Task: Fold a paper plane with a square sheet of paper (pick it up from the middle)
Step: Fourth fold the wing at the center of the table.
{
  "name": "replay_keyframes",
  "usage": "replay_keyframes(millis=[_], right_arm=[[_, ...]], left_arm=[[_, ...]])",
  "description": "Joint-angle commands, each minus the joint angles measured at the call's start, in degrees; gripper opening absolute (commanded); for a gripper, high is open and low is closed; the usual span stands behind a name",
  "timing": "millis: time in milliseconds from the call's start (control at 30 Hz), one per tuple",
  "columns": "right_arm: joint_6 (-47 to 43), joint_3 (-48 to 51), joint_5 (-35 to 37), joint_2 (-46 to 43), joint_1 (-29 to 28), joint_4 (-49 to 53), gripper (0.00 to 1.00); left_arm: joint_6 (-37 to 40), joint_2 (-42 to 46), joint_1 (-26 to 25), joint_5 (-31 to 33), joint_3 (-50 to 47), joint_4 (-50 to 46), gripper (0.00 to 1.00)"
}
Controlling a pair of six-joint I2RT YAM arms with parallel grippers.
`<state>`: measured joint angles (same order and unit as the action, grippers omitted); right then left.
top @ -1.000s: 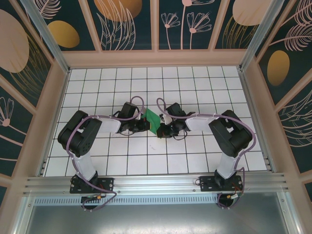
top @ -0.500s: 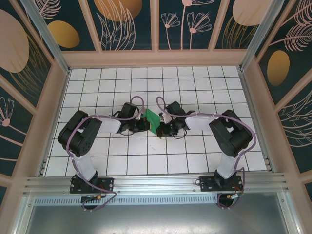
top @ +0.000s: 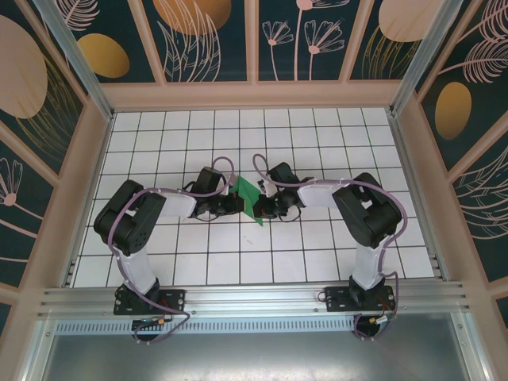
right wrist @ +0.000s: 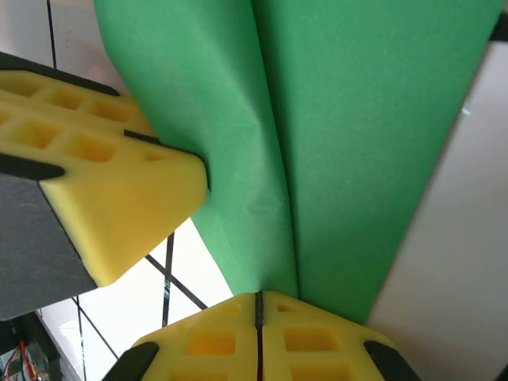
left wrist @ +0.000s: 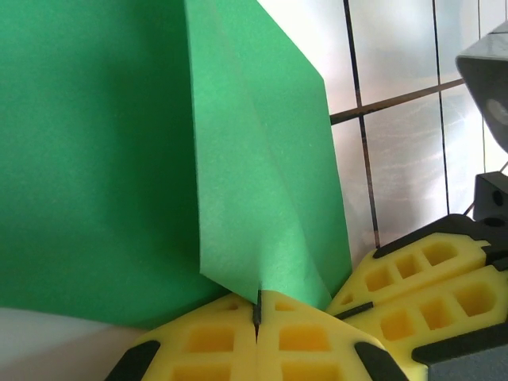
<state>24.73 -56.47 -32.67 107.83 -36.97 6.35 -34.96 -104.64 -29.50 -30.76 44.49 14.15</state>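
Two hands met at the middle of the white-tiled tabletop (top: 333,143), each clenched on the folded green sheet of paper (top: 251,196) held between them. The left hand (top: 237,203) gripped it from one side and the right hand (top: 267,208) from the other. In each wrist view, the yellow pads (left wrist: 214,341) were pressed together on a creased fold, with the opposite hand's pad just beside it.

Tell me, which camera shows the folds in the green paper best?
The left wrist view: the green paper shows overlapping flaps up close. The right wrist view shows one crease; the top view, a small patch.
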Motion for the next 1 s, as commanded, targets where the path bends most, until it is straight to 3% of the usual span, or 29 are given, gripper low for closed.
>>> replay_keyframes(millis=[0,167,200,300,433,600,800,967], right_arm=[[-0.5,1.0,3.2,1.9,0.1,1.8,0.09],[-0.6,2.7,3.7,2.4,0.1,1.8,0.07],[-0.6,2.9,3.8,2.5,0.1,1.7,0.07],[-0.5,3.1,4.1,2.7,0.1,1.8,0.07],[-0.6,2.9,3.8,2.7,0.1,1.3,0.07],[-0.5,2.9,3.5,3.1,0.1,0.5,0.07],[-0.2,3.1,3.4,3.2,0.1,0.0,0.07],[0.2,3.5,3.2,3.4,0.0,-0.9,0.07]], left_arm=[[0.0,-1.1,0.3,2.5,-2.2,-3.8,0.06],[-1.7,2.5,0.3,3.3,-2.0,-4.6,0.15],[-2.6,3.8,0.3,3.5,-1.9,-4.5,0.21],[-5.1,7.8,0.3,4.7,-1.3,-4.4,0.28],[-6.8,12.4,0.3,9.2,0.2,-8.1,0.37],[-14.7,15.0,0.3,5.6,-1.6,-0.6,0.28],[-22.5,7.8,0.2,0.0,1.8,8.0,0.17],[-24.5,2.2,0.2,1.6,4.4,8.7,0.16]])
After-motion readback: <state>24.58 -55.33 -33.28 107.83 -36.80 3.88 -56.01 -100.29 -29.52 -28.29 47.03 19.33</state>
